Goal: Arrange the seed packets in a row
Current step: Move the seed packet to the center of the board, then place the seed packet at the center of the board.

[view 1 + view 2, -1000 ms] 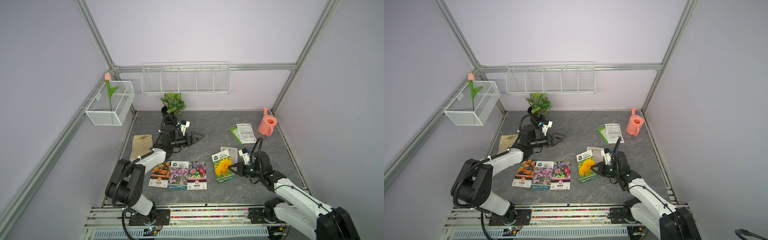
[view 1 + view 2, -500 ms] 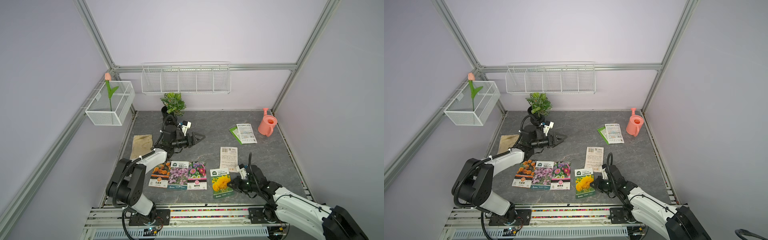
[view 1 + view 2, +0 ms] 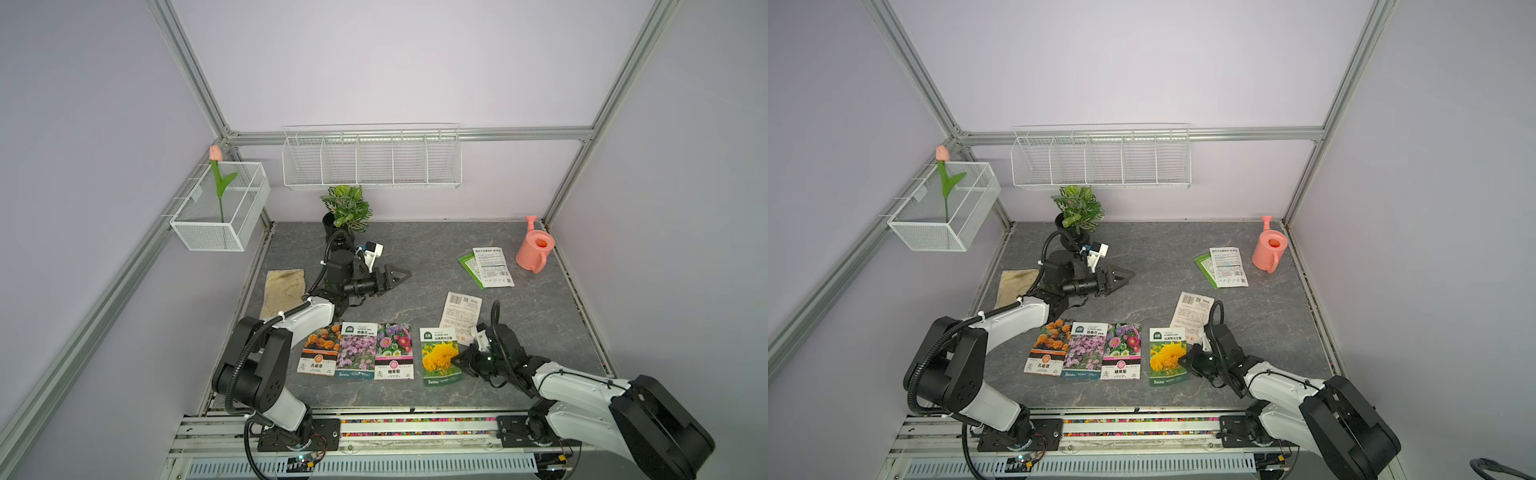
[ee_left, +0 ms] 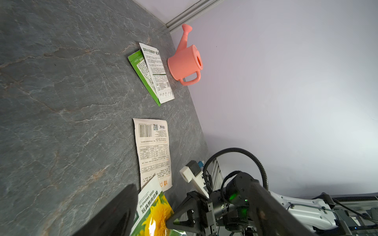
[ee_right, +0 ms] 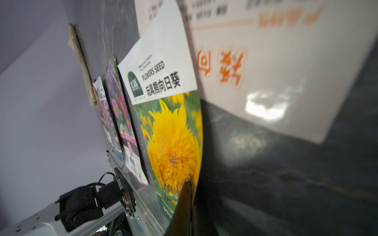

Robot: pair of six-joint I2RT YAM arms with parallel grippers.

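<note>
The yellow-flower packet [image 3: 438,359] was pinched at its outer long edge by the right tool [image 3: 459,360], the jaws pressed together on it. In the right wrist view the sheet was seen bowed, so it was judged not yet let go flat. It was set just beside the mixed-flower packet [image 3: 394,352], a narrow gap apart. It stood in line with the pink-flower packet [image 3: 356,352] and the orange-flower packet [image 3: 319,349], evidently to extend the row along the near side of the bench [image 3: 415,249]. Its far corner was lapped over a white-backed packet [image 3: 462,308]. The left tool [image 3: 401,277] was held spread and empty over mid-bench, presumably to be kept clear of the row. A green packet [image 3: 468,269], overlapped by a face-down packet [image 3: 492,266], was left beside the watering can [image 3: 534,251], well apart from the row.
</note>
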